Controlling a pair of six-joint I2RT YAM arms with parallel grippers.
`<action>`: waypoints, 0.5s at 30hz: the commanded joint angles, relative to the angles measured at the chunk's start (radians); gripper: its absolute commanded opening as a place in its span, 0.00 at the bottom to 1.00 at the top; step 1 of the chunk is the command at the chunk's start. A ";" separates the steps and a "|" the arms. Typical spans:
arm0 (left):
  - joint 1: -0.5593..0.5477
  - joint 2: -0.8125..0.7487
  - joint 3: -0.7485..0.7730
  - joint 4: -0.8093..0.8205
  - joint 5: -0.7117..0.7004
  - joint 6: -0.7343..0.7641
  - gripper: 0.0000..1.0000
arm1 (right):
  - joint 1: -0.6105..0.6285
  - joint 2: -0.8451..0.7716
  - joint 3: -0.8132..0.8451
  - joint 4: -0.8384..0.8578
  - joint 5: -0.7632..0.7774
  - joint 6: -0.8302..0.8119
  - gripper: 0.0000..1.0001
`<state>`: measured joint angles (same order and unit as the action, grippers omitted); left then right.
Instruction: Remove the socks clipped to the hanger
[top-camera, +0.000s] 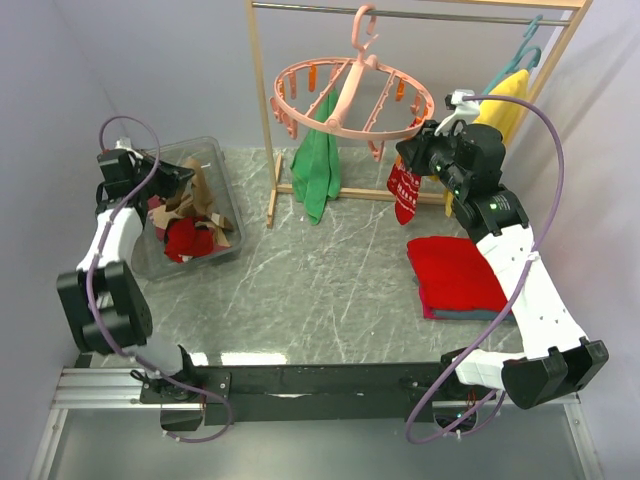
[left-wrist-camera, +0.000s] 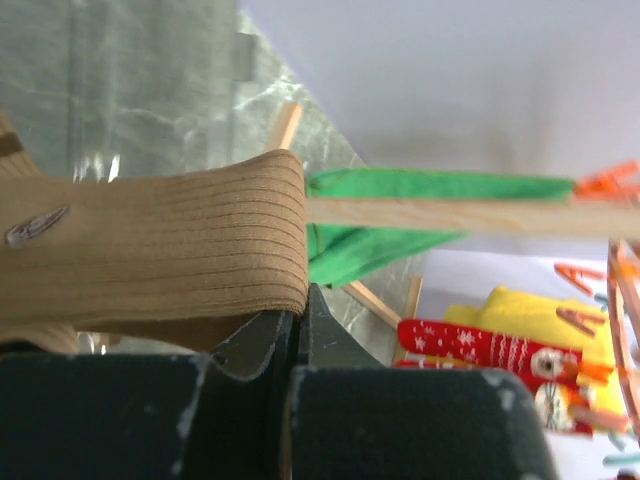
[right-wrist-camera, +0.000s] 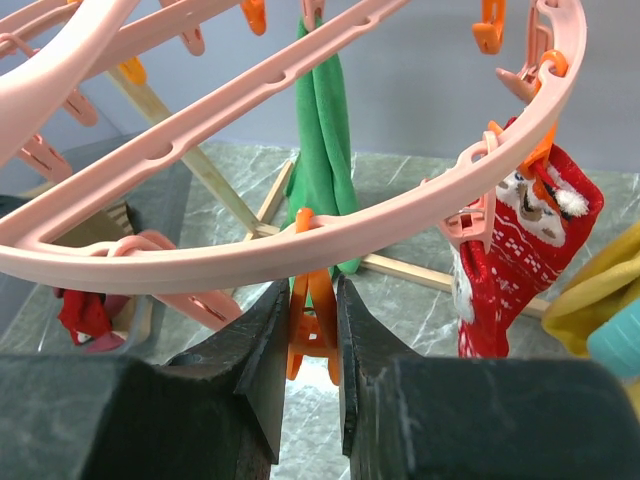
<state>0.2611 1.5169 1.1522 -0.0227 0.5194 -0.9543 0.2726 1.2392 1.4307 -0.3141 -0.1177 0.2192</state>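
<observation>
No legible text or markings.

- We see pale lilac walls (top-camera: 180, 60) behind and at both sides.
- The table (top-camera: 330, 290) has a grey marbled top with white veins, evenly lit.
- A light wooden rack (top-camera: 261, 120) with a metal rod (top-camera: 440, 14) stands at the back.

Top view: bright, even, diffuse light from overhead. Shadows are soft and short under the folded red cloth (top-camera: 455, 275), and a white glare band sits on the table (top-camera: 330, 290) edge at 7 o'clock. Left wrist view: soft throughout. The tan sock (left-wrist-camera: 150, 245) at 9 o'clock is slightly blurred, the wall (left-wrist-camera: 450, 80) at 1 o'clock washed out, the patterned sock (left-wrist-camera: 480, 345) at 4 o'clock smeared. Right wrist view: the hanger (right-wrist-camera: 300, 240) and orange peg (right-wrist-camera: 310, 325) are sharp; the right gripper (right-wrist-camera: 312, 295) is underexposed at 6 o'clock.
</observation>
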 joint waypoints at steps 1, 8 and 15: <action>0.026 0.106 0.109 0.028 0.044 -0.038 0.04 | 0.007 -0.040 -0.015 0.040 -0.011 0.006 0.00; 0.049 0.255 0.113 -0.023 0.062 0.008 0.37 | 0.007 -0.041 -0.019 0.035 -0.017 0.009 0.00; 0.049 0.135 0.125 -0.101 -0.025 0.072 0.82 | 0.008 -0.044 -0.010 0.027 -0.023 0.012 0.00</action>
<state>0.3088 1.7714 1.2308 -0.0906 0.5358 -0.9405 0.2726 1.2270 1.4132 -0.3042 -0.1261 0.2249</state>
